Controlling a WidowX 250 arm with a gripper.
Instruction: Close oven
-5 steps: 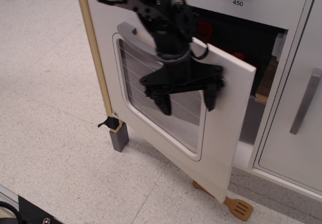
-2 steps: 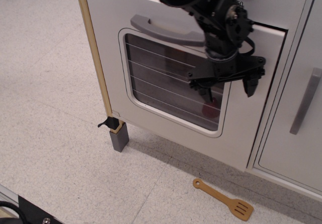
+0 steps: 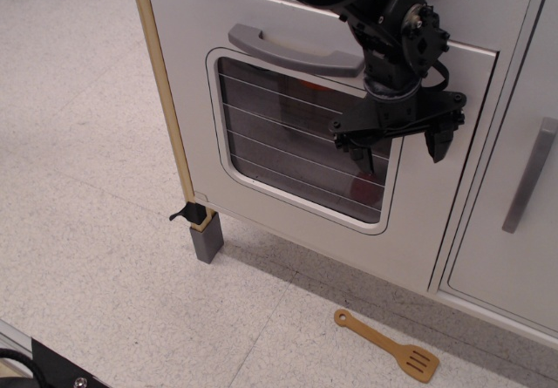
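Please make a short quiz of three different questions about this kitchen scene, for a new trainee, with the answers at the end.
1. True or false: the oven door stands wide open.
2. Where is the gripper? A) on the floor B) in front of the oven door's right part C) on the narrow door's bar handle
3. Which object lies on the floor below the oven?

Key: 1 false, it looks shut flush. 2 B, fingers spread, holding nothing. 3 a wooden spatula.

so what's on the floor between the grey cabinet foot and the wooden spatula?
Nothing: in the one view, only bare speckled floor lies between the grey foot and the wooden spatula.
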